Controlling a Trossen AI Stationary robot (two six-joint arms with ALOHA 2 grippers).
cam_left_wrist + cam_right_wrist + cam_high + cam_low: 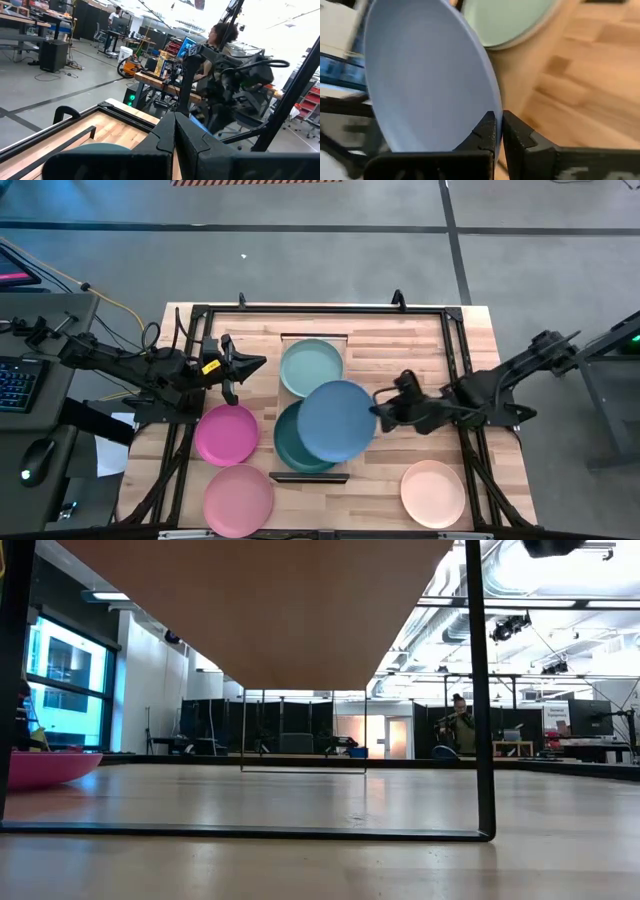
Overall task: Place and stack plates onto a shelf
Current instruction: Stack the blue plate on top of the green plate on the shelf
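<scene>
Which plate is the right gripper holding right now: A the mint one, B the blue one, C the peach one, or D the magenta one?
B: the right gripper is pinched on the rim of the blue plate, held over the dark teal plate on the shelf.

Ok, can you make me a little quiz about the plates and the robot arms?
1. True or false: the right tool grips the blue plate by its rim.
2. Which plate lies under the blue one on the shelf? A mint, B dark teal, C peach.
3. Fill in: the pink plate lies on the table beside the ____ plate.

Key:
1. True.
2. B, the dark teal plate; the mint plate lies at the shelf's other end.
3. Magenta.
</scene>
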